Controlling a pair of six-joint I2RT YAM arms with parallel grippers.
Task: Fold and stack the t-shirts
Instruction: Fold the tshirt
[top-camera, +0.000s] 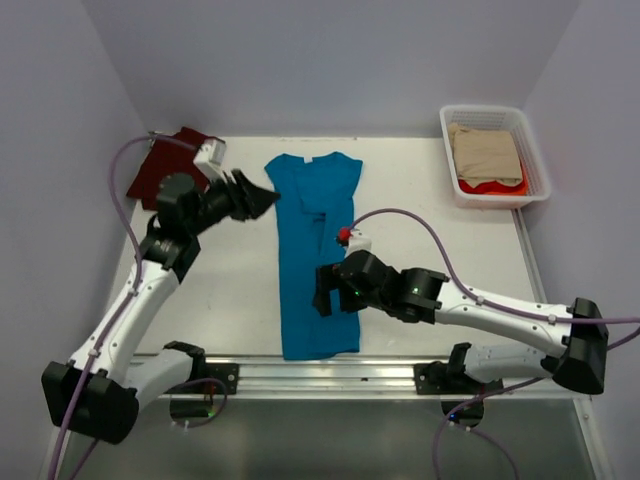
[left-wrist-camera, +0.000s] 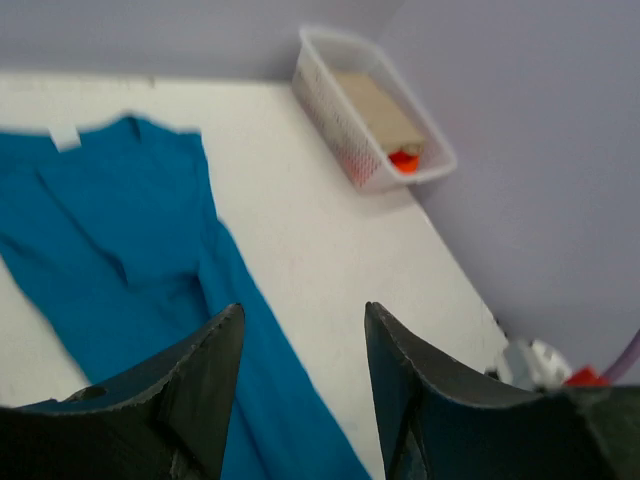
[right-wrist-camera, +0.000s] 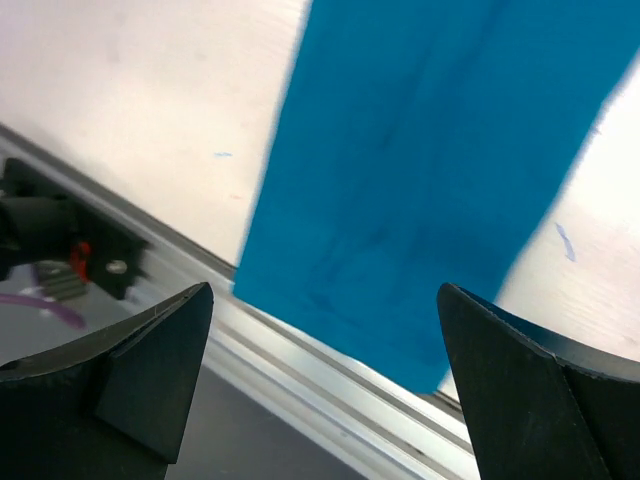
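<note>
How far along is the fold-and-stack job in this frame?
Done: the maroon t-shirt lies compact, apparently folded, at the far left corner; the teal t-shirt is already narrowed into a long strip. In hand: nothing, the left gripper and right gripper are both open near the teal one. Left: crosswise folds, then stacking.

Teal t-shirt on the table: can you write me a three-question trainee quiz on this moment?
1. True or false: the teal t-shirt lies as a long narrow strip, with its collar toward the far edge.
2. Where is the maroon t-shirt? A: stacked on the teal one. B: at the far-left corner of the table. C: hanging off the near edge.
3. Is the left claw or the right claw gripping cloth?

Key: 1 true; 2 B; 3 no, both are open and empty.
</note>
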